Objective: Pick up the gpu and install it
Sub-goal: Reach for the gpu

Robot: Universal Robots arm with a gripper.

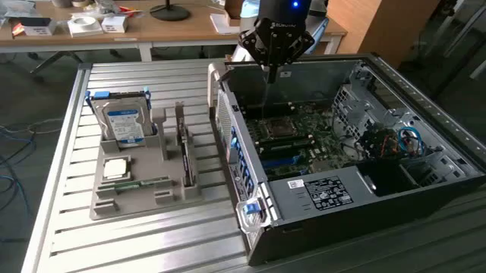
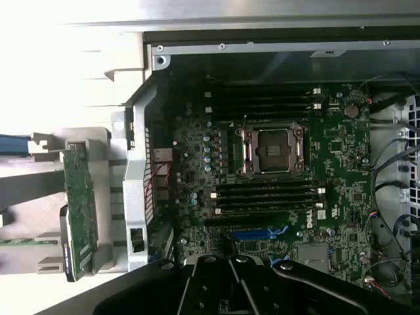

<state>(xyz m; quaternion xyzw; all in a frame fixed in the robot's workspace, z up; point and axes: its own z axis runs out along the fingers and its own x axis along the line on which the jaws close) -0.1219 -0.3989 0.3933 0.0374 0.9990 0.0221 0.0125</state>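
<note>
Black fingers (image 2: 220, 289) pressed together, empty, above one open case (image 1: 365, 210); one gpu (image 1: 185, 158) racked.

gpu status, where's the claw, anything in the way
Claw shut, empty, over the open computer case. Gpu upright in grey holder, not picked up. Case wall between them.

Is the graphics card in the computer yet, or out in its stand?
Out: the graphics card stands on edge in the grey stand beside the computer.
</note>
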